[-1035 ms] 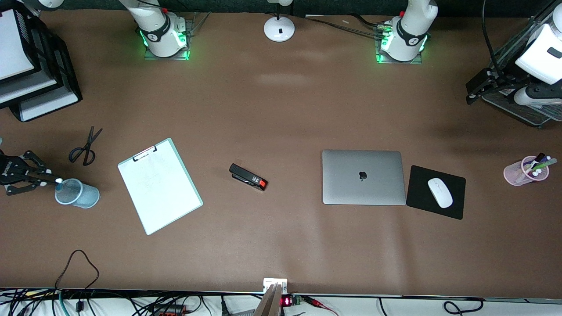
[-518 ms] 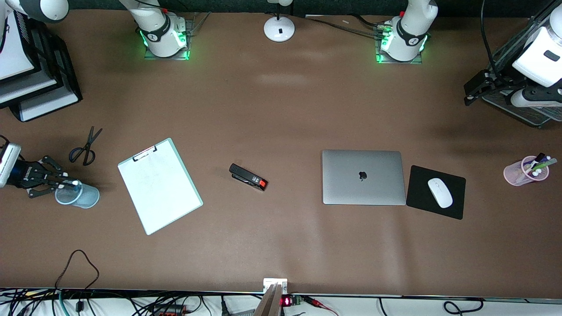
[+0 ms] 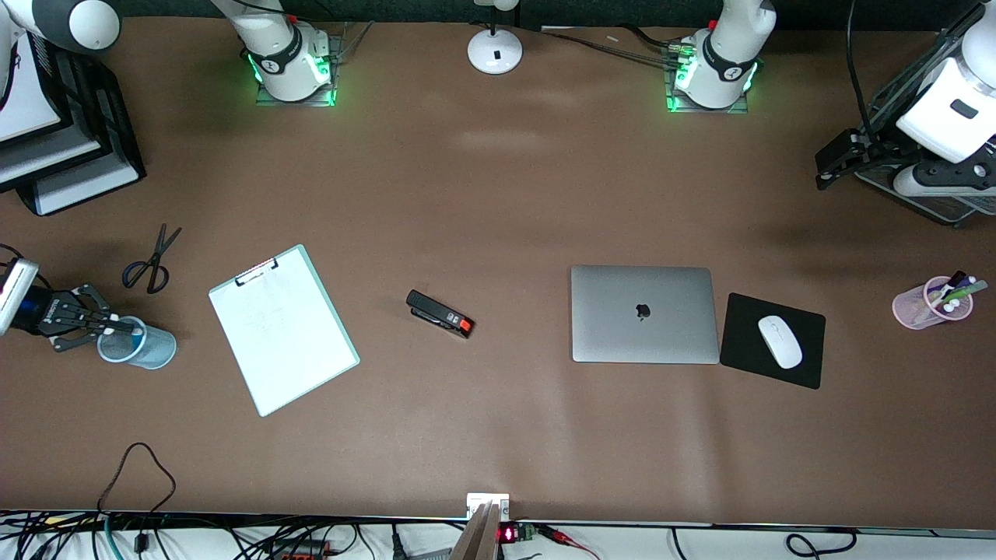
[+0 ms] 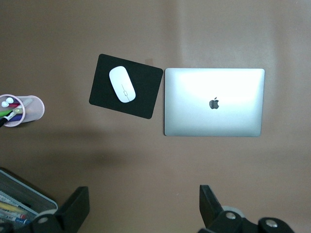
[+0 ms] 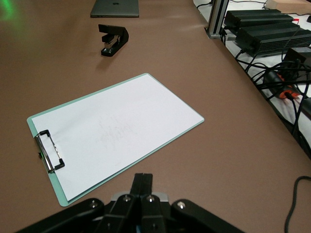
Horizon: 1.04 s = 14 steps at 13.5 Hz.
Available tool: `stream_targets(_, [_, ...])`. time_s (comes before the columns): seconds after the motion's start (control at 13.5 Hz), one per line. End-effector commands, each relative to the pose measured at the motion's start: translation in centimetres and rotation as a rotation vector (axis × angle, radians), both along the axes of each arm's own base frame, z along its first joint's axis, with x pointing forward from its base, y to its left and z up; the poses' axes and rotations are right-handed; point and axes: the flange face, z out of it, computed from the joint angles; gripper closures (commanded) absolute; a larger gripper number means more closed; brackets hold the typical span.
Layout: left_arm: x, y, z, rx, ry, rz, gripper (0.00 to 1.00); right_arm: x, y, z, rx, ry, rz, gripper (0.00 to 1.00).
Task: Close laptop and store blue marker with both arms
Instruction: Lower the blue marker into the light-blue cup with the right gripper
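Note:
The laptop [image 3: 642, 313] lies closed on the table, lid up with its apple logo; it also shows in the left wrist view [image 4: 214, 102]. My right gripper [image 3: 113, 319] is shut at the rim of a pale-blue cup [image 3: 138, 344] at the right arm's end of the table; its fingers [image 5: 143, 182] press together with nothing visible between them. A thin line with a whitish end lies across the cup's mouth; I cannot tell whether it is the blue marker. My left gripper [image 3: 834, 162] is open and empty, high over the left arm's end of the table, and shows in its wrist view [image 4: 144, 208].
A clipboard [image 3: 284, 330] and a stapler [image 3: 440, 313] lie between the cup and the laptop; scissors lie near the cup. A white mouse [image 3: 780, 341] sits on a black pad [image 3: 809, 365] beside the laptop. A pink pen cup [image 3: 914, 307] and a mesh tray [image 3: 926, 198] stand under the left arm.
My right gripper came down and moved a little further toward the cup, to its rim. My left gripper drifted slightly toward the table's middle.

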Motion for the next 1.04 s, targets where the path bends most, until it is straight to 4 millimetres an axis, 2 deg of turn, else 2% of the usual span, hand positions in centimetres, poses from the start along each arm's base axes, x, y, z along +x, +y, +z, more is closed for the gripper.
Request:
stream_targets(0.0, [0.0, -0.3, 0.1, -0.018, -0.008, -0.022, 0.00, 0.2, -1.0, -0.2, 0.023, -0.018, -0.022, 1.00])
stream_targets(0.15, [0.1, -0.3, 0.1, -0.018, -0.009, -0.023, 0.00, 0.1, -1.3, 0.3, 0.023, -0.018, -0.028, 1.00])
stream_targets(0.22, [0.1, -0.3, 0.1, -0.018, -0.009, -0.023, 0.00, 0.4, -1.3, 1.4, 0.019, -0.023, -0.027, 0.90])
stream_targets(0.3, [0.1, -0.3, 0.1, -0.018, -0.009, -0.022, 0.00, 0.6, -1.2, 2.5, 0.018, -0.003, -0.046, 0.31])
stream_targets(0.37, [0.0, -0.1, 0.0, -0.018, -0.006, -0.019, 0.00, 0.4, -1.3, 2.7, 0.026, 0.046, -0.074, 0.00])
stream_targets(0.52, [-0.2, -0.3, 0.2, -0.017, -0.005, -0.022, 0.00, 0.3, -1.2, 3.9, 0.032, 0.064, -0.078, 0.00])
stream_targets(0.67, [-0.1, -0.3, 0.3, -0.017, -0.008, -0.022, 0.00, -0.1, -1.1, 5.9, 0.012, 0.108, -0.080, 0.00])
stream_targets(0.74, [0.0, -0.3, 0.1, -0.018, -0.009, -0.022, 0.00, -0.4, -0.9, 7.8, -0.008, 0.158, -0.096, 0.00])
stream_targets(0.89, [0.5, -0.5, -0.8, -0.008, 0.003, -0.031, 0.00, -0.9, -0.5, 13.1, -0.080, 0.205, -0.141, 0.00])
stream_targets(0.96, [0.8, -0.6, -1.3, -0.006, 0.013, -0.033, 0.00, -1.2, -0.2, 14.8, -0.098, 0.235, -0.164, 0.00])
